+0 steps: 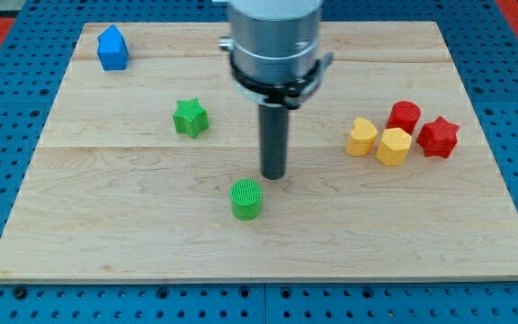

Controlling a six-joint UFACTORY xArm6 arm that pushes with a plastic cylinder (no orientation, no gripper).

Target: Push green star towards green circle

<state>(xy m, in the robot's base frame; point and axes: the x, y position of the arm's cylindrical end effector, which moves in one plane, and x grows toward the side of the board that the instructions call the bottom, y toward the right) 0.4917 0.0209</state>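
The green star [190, 118] lies on the wooden board at the view's left of centre. The green circle [246, 199] is a short cylinder lower down, near the middle of the board. My tip [273, 175] is the end of the dark rod, standing just above and to the right of the green circle, close to it but apart. The star is well to the upper left of my tip, with bare wood between them.
A blue house-shaped block [112, 48] sits at the top left corner. At the right is a cluster: a yellow heart-like block [361, 137], a yellow hexagon [394, 146], a red cylinder [404, 116] and a red star [438, 137]. The board [106, 243] lies on a blue pegboard.
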